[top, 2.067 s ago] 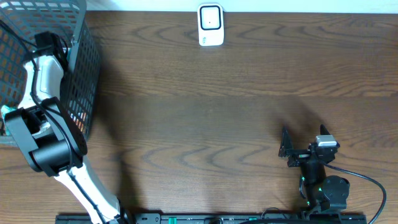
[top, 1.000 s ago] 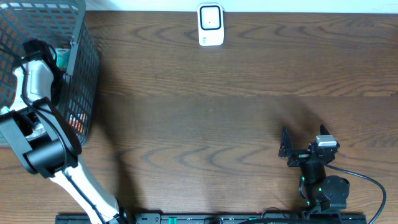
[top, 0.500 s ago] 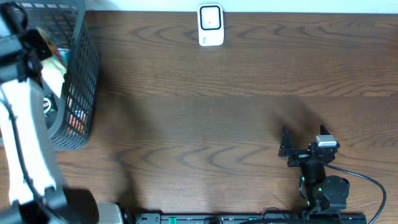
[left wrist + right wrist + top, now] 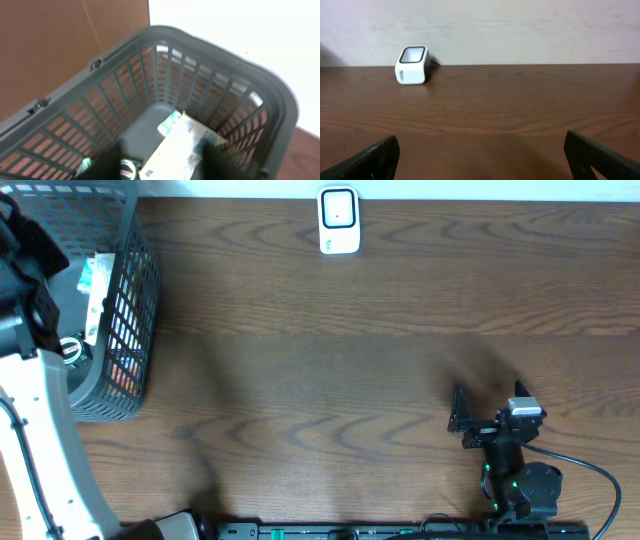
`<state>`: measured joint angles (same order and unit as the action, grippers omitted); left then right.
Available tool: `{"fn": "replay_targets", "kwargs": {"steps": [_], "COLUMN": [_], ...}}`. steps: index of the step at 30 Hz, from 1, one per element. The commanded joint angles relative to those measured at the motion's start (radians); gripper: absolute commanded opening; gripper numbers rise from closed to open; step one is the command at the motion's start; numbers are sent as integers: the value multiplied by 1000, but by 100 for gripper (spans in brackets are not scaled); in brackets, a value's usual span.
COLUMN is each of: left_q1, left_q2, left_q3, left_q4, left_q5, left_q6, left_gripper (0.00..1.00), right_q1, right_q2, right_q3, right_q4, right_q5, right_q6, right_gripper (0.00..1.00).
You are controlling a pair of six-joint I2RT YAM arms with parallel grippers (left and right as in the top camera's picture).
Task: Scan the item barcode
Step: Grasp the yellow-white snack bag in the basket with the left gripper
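I think I am at a pretend shop checkout, not a real store. On my brown wooden table [image 4: 350, 360] sit a grey shopping basket [image 4: 135, 295] with packets [image 4: 187, 145] inside and a small white scanner [image 4: 339, 220]. Behind the table is just a plain white wall [image 4: 520, 30].

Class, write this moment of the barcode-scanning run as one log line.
left tool: open, empty, above basket | packet: in basket | right tool: open, empty | scanner: on table, far side
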<state>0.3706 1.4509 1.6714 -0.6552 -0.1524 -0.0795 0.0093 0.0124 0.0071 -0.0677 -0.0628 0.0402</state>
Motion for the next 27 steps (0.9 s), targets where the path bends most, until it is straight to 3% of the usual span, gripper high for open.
{"fn": "replay_targets", "kwargs": {"steps": [1, 6, 10, 15, 22, 27], "left_q1": [27, 95, 178, 258, 231, 202], "left_q2": [74, 182, 250, 311, 377, 445], "left_q3": [14, 14, 14, 14, 14, 14], "left_q4": [-35, -118, -144, -152, -151, -143], "left_q5": [11, 11, 50, 312, 440, 455], "left_q6": [5, 122, 126, 266, 415, 446], "left_gripper": [79, 96, 97, 97, 98, 98], "right_q1": [-16, -16, -16, -16, -16, -16], "right_q2": [-6, -6, -6, -6, -6, -6], "right_q3": [-1, -1, -1, -1, -1, -1], "right_q4": [-4, -4, -4, -4, -4, -4], "right_q5": [4, 4, 4, 4, 4, 4], "right_q6": [4, 3, 3, 4, 4, 4], "right_gripper": [99, 99, 99, 99, 99, 99]}}
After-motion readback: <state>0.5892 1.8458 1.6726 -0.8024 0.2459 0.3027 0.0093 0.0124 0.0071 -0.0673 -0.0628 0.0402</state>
